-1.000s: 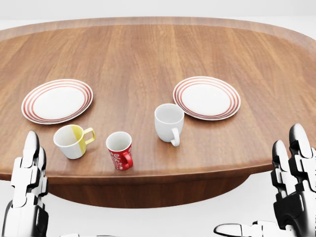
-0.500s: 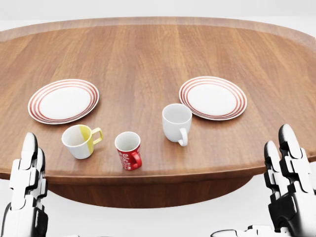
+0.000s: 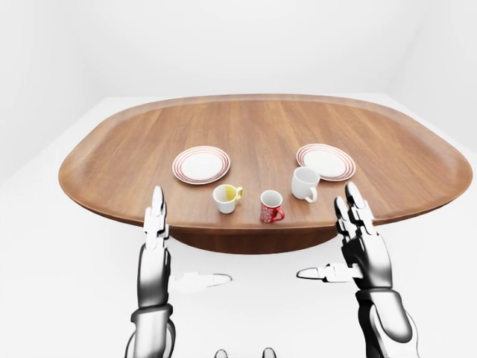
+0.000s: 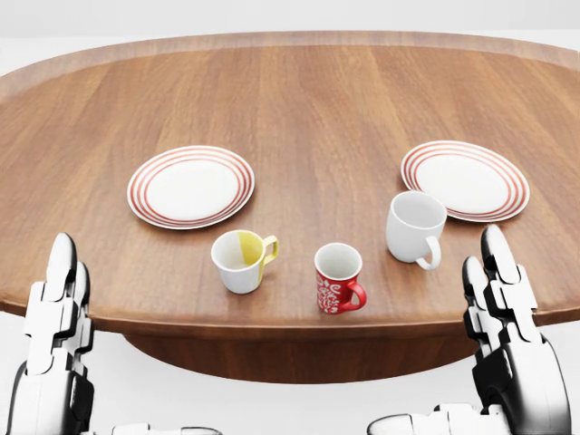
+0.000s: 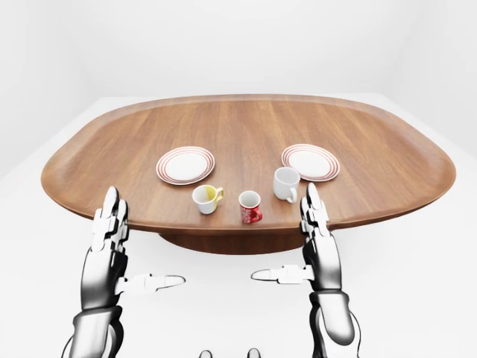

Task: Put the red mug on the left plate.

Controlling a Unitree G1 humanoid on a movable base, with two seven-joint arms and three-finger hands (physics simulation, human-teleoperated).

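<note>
Hands raised, nothing grasped: both the left hand (image 4: 56, 317) and the right hand (image 4: 503, 313) stand released, fingers straight up, below the near edge of the bench (image 4: 308, 82).

Untouched near that edge, the red mug (image 4: 338, 277) sits upright, handle to the head view's right, between a yellow-and-white mug (image 4: 242, 260) and a white mug (image 4: 414, 227). Its destination, the left plate (image 4: 191, 186), lies bare up and to the left, just beyond the yellow-and-white mug; the right plate (image 4: 465, 179) sits well apart. With the mug nearer the right hand, that hand seems likelier to reach.
</note>
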